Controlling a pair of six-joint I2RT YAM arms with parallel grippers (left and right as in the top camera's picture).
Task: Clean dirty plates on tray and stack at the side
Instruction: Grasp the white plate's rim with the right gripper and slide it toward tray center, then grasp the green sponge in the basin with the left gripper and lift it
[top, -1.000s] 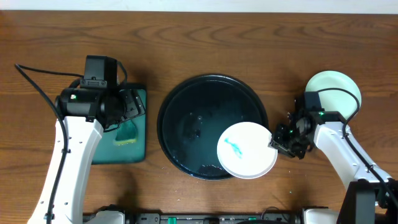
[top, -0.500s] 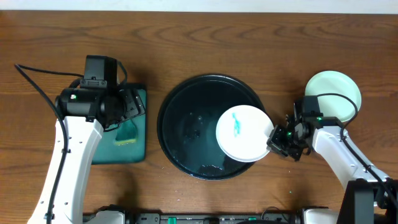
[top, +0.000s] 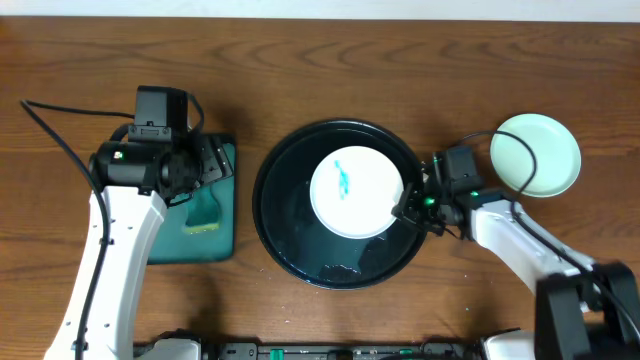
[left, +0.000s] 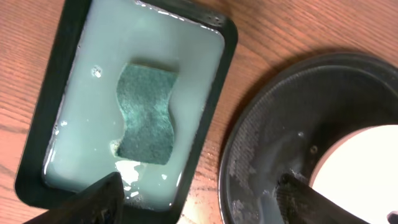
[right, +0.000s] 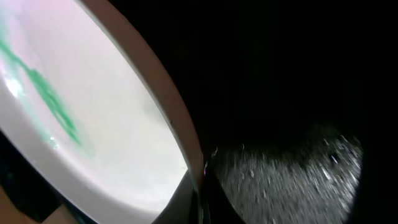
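A white plate (top: 355, 192) with a teal-blue smear lies over the middle of the round black tray (top: 285, 225). My right gripper (top: 405, 207) is shut on the plate's right rim; the right wrist view shows the rim (right: 158, 93) pinched between the fingers (right: 200, 190) above the wet tray (right: 292, 180). A pale mint-green plate (top: 535, 154) sits on the table at the far right. My left gripper (left: 199, 199) is open and empty, hovering between the green tray and the black tray (left: 261, 143). A third plate is not in view.
A dark green rectangular tray (top: 225, 215) at the left holds pale soapy water and a green sponge (left: 147, 112). The wood table (top: 320, 70) runs around everything. Cables trail from both arms.
My right gripper has carried the white plate from the tray's lower right edge up and left to the tray's middle. The left arm has not moved.
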